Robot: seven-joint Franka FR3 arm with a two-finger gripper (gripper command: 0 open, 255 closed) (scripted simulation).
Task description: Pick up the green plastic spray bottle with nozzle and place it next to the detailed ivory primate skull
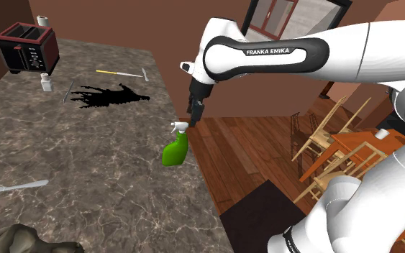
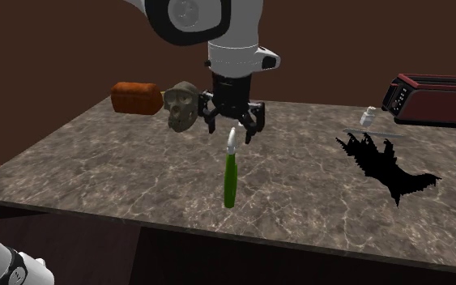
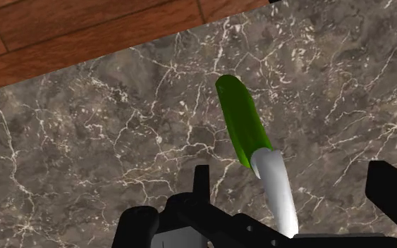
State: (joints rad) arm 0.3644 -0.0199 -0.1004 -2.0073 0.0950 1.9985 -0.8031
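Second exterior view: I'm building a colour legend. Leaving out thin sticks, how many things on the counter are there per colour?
Green: 1, spray bottle
Brown: 1, loaf
Khaki: 1, skull
Black: 1, spiky shape
White: 1, small jar
Dark red: 1, toaster
Total: 6

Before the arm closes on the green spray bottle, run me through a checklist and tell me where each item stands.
1. The gripper is open: ok.
2. The white nozzle of the spray bottle sits between the fingers: ok.
3. Fingers touching the nozzle: not ok, there is a gap on each side.
4. Bottle on the table: ok, though close to its edge in the shoulder view.
5. The skull is in sight: ok, farther along the table.
6. Bare tabletop beside the skull: ok.
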